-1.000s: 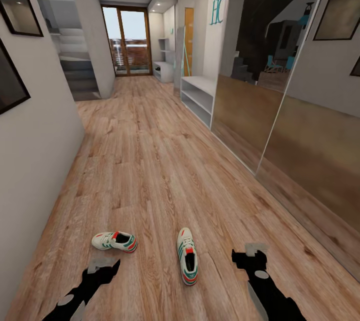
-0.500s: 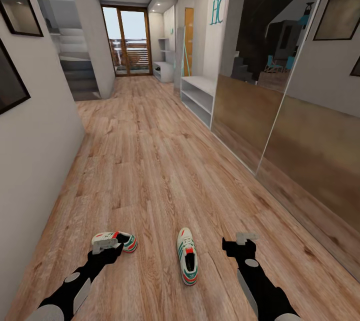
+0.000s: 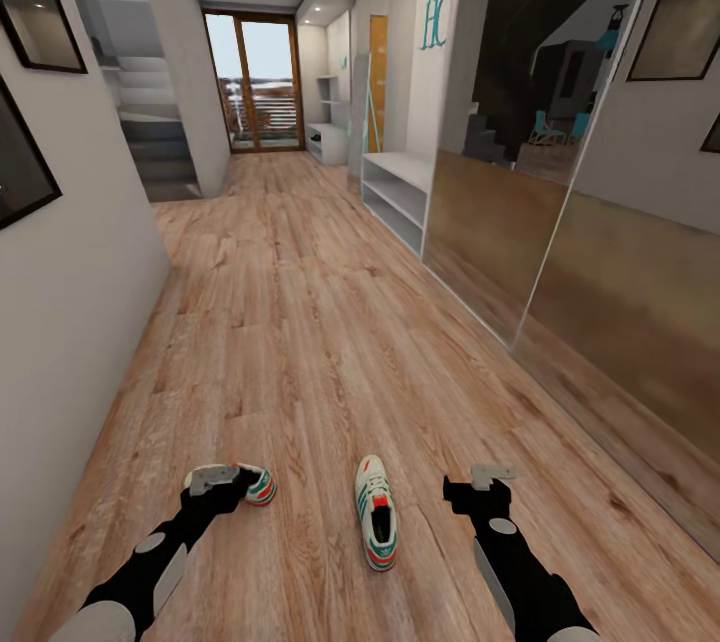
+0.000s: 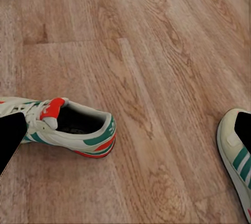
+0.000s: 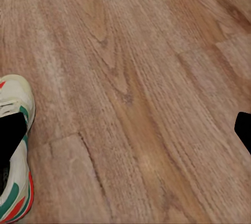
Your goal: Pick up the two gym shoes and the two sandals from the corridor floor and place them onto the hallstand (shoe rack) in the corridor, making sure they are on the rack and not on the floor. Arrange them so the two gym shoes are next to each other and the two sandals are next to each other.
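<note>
Two cream gym shoes with green stripes lie on the corridor floor (image 3: 300, 322). The left gym shoe (image 3: 256, 485) stands on its sole, and my left gripper (image 3: 213, 478) hovers over its toe end, open. In the left wrist view this shoe (image 4: 68, 127) sits beside one black finger (image 4: 10, 135), with the other shoe (image 4: 238, 156) off to the side. The right gym shoe (image 3: 376, 512) points away from me. My right gripper (image 3: 493, 473) is open to the right of it, apart from it; its wrist view catches that shoe (image 5: 15, 182). The hallstand (image 3: 395, 184) stands far ahead on the right. The sandals are out of view.
A white wall (image 3: 70, 272) runs along the left. Mirrored wardrobe panels (image 3: 560, 252) line the right side. Stairs (image 3: 150, 142) and a glass door (image 3: 255, 82) lie at the corridor's far end. Open floor stretches between the shoes and the hallstand.
My left arm has reached forward, so its gripper now covers the left gym shoe's toe. The right gripper shifted slightly left toward the other shoe. The shoes have not moved.
</note>
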Available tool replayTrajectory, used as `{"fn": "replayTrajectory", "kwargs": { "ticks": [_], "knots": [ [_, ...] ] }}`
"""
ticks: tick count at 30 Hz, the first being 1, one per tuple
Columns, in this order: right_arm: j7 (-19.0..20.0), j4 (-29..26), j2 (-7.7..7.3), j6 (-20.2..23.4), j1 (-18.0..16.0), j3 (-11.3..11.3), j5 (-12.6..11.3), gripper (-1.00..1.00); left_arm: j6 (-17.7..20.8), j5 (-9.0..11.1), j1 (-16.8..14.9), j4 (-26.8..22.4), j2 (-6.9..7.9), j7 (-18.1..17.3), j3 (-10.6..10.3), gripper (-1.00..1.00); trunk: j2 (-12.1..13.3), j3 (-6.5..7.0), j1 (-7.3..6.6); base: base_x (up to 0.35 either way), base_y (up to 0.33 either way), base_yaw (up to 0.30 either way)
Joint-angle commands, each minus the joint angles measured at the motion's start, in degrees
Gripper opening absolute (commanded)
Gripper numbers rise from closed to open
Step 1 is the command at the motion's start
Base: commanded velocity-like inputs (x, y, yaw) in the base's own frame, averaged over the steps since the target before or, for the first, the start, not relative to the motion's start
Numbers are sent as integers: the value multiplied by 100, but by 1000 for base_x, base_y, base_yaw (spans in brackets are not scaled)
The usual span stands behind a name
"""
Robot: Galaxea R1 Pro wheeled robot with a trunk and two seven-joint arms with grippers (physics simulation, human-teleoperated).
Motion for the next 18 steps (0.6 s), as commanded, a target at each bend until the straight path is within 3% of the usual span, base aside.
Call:
{"fn": "replayTrajectory", "kwargs": {
  "ticks": [1,8,18],
  "knots": [
    [-20,-9,-1,43,-1,0,36,100,-12,-23,-5,-23,-13,-47,48,100,-2,-5,-1,15,121,0],
    [-19,29,-9,39,-1,0,41,100,-9,-29,-7,-113,-168,-40,-3,100,-2,-5,-1,53,218,0],
    [-26,58,-10,26,-1,4,47,100,-1,-31,-8,-136,-253,12,-357,100,-2,-5,-1,85,287,0]
  ]
}}
